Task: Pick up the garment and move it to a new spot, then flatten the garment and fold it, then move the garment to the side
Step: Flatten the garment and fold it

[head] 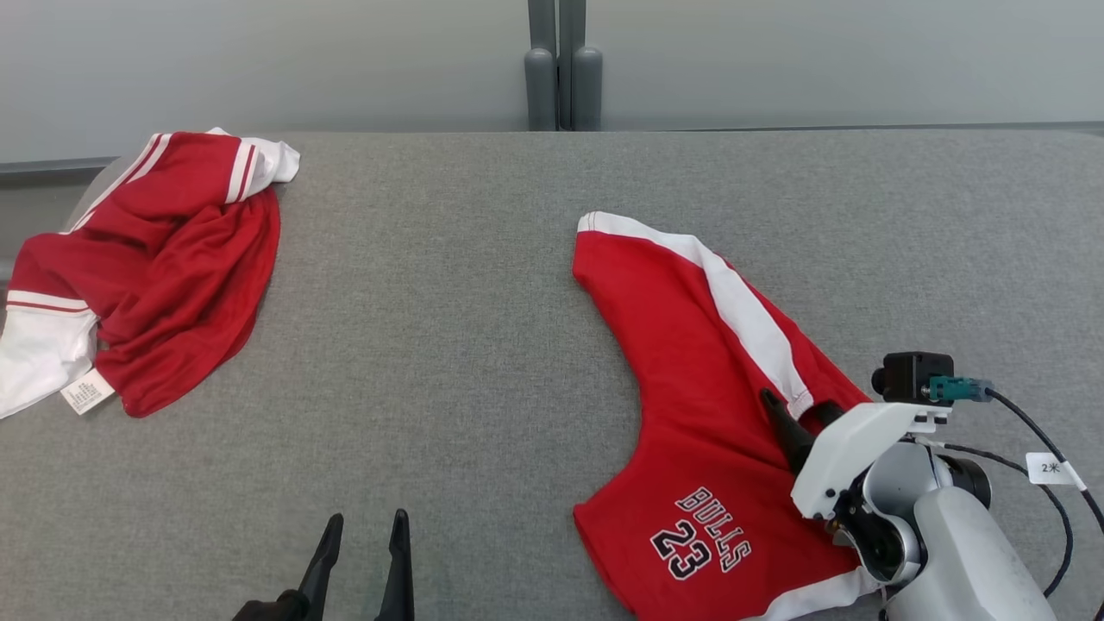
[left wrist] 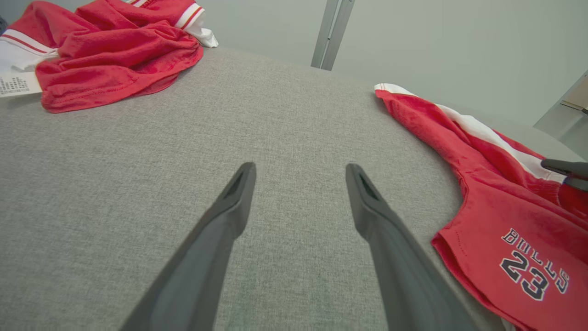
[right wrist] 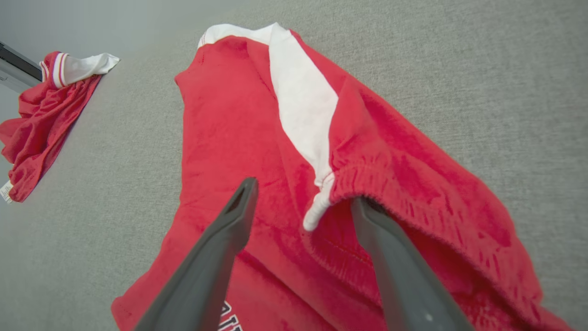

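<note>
1. Red knit, soft and faintly fuzzy, makes up the shorts [head: 690, 362]. We see them at about four o'clock on the grey woven table [head: 448, 345], lying mostly flat.
2. Their long axis runs from eleven o'clock, where one leg hem ends, down to five o'clock, where the "BULLS 23" print [head: 700, 539] sits near the table's front edge. A white stripe [right wrist: 298, 96] follows that same line.
3. The right gripper [head: 798, 414] is directly over the gathered elastic waistband [right wrist: 390, 184], with its fingers pointing toward eleven o'clock. Its jaws are spread wide and grip nothing. One fingertip seems tucked just into the waistband's mouth, while the other lies over red cloth beside the stripe's white end.
4. The left gripper [head: 367, 517] is also spread wide and empty, above bare table at seven o'clock. The shorts lie toward its three o'clock, near but apart.
5. We judge the right arm far the nearer. If its jaws closed where they are, they would likely pinch the waistband, which is thick, puckered and easy to hold.
6. A crumpled red-and-white garment [head: 172, 267] lies at ten o'clock, well apart.
</note>
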Controlling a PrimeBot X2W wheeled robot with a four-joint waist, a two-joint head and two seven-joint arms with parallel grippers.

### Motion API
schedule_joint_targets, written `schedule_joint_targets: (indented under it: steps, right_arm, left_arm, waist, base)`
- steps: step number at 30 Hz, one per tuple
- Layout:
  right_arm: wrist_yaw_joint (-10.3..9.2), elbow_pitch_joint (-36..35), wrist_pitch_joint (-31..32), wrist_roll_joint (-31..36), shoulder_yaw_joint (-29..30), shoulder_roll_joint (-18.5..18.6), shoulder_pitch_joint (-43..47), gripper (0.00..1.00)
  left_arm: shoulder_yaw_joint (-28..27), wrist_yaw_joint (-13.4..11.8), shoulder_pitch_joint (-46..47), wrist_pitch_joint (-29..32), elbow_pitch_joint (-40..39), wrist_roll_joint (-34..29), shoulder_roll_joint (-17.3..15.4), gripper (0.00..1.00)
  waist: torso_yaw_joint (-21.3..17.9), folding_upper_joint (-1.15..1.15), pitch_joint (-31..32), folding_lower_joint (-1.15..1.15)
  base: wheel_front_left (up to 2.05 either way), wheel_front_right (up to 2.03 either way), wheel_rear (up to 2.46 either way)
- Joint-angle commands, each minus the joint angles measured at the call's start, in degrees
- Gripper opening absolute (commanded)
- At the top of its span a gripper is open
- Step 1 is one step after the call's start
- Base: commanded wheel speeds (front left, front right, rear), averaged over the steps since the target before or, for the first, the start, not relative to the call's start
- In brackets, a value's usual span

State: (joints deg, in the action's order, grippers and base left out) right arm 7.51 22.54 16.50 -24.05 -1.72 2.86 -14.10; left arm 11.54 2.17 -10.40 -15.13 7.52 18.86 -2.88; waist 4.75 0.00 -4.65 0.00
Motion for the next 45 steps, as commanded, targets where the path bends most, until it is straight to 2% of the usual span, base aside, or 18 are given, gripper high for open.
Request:
schedule_joint_targets:
  steps: [1, 3, 9, 21, 28, 33, 39, 45]
  right_arm:
    - [-0.05, 1.30, -0.87, 0.54, 0.19, 0.13, -1.50, 0.45]
    - [-0.05, 3.06, -2.43, 1.99, 1.17, 0.18, -3.36, 0.00]
    - [-0.03, 6.72, -4.12, 5.02, 2.82, 0.09, -9.48, 0.00]
    - [-0.03, 7.50, 2.42, 5.56, 4.39, 0.13, -26.51, 0.00]
    - [-0.03, 11.04, 1.09, 7.14, 4.11, 0.13, -33.68, 0.00]
    - [-0.03, 14.21, -1.13, 7.72, 4.06, 0.16, -35.51, 0.00]
    - [-0.03, 18.39, -2.86, 14.35, 9.42, 0.18, -38.00, 0.00]
    - [-0.03, 19.94, -3.27, 26.45, 20.32, 0.31, -42.39, 0.00]
  left_arm:
    - [0.26, -0.03, 1.06, -0.03, 0.18, 0.35, -0.07, 1.00]
    - [0.51, 0.00, 1.32, -0.02, 0.38, 0.47, -0.07, 1.00]
    - [0.79, 0.04, 2.36, -0.02, 1.03, 1.04, -0.08, 1.00]
    - [2.79, -0.60, 3.03, -0.03, 1.39, 2.33, -0.08, 1.00]
    - [4.93, -1.28, 3.58, -0.02, 1.50, 4.35, -0.08, 1.00]
    - [5.97, -2.02, 3.76, -0.02, 1.30, 5.34, -0.08, 1.00]
    - [7.61, -1.83, 5.44, -0.02, 1.02, 6.79, -0.08, 1.00]
    - [10.68, -1.31, 10.03, -0.02, 0.91, 8.62, -0.07, 1.00]
  waist:
    - [0.26, 0.00, -0.39, 0.00]
    - [0.36, 0.00, -0.60, 0.00]
    - [1.12, 0.00, -0.18, 0.00]
    - [4.40, 0.00, 1.30, 0.00]
    - [7.73, 0.00, 1.18, 0.00]
    - [9.21, 0.00, 1.03, 0.00]
    - [10.86, 0.00, -2.06, 0.00]
    - [14.33, 0.00, -8.09, 0.00]
  base:
    - [0.00, 0.00, 0.00]
    - [0.00, 0.00, 0.00]
    - [0.00, 0.00, 0.00]
    - [0.00, 0.00, 0.00]
    - [0.00, 0.00, 0.00]
    - [0.00, 0.00, 0.00]
    - [0.00, 0.00, 0.00]
    - [0.00, 0.00, 0.00]
